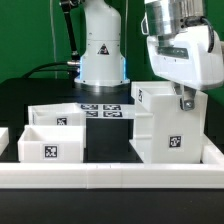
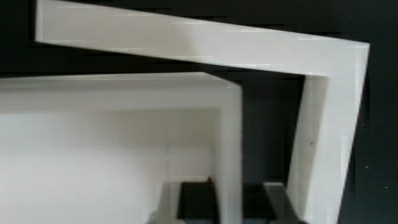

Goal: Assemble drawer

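The drawer's box housing [image 1: 165,128] stands upright on the black desk [image 1: 20,100] at the exterior view's right, with a tag on its near face. The rear tray [image 1: 60,117] and front tray [image 1: 48,146] sit together at that view's left, well apart from the housing. We see the fingers [image 2: 192,205] set narrowly astride one thin upper wall of the housing, one on each side. They press on it. The marker board [image 1: 105,111] lies between the trays and the housing. A long white rail [image 1: 110,177] runs along the front.
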You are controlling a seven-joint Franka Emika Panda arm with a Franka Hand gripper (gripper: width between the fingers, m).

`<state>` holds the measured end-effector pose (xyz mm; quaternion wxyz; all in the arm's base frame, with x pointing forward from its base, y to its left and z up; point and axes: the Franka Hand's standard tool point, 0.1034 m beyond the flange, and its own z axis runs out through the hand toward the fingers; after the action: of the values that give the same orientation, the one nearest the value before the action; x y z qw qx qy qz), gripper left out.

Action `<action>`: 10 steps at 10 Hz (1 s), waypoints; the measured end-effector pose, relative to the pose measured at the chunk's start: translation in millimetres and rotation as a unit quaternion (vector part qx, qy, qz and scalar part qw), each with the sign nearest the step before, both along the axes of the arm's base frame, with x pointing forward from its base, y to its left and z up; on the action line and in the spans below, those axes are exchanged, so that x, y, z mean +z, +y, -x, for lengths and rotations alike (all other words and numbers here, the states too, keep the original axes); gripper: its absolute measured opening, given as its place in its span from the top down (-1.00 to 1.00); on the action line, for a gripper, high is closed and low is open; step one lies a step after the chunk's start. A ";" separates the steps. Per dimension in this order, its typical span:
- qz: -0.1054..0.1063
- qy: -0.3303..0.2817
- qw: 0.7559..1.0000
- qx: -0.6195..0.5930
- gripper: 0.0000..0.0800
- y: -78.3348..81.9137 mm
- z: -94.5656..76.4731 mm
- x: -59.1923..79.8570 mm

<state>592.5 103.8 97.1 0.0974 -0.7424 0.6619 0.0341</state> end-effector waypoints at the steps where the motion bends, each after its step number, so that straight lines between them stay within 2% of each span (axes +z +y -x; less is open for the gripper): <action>1: -0.002 0.003 1.000 0.002 0.90 3.1 -4.1 -0.1; 7: -0.006 -0.010 1.000 0.003 0.90 5.4 -45.0 3.8; 10: -0.007 -0.009 1.000 0.002 0.90 5.1 -49.4 3.1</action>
<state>641.9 108.9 100.2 0.1091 -0.7431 0.6594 0.0321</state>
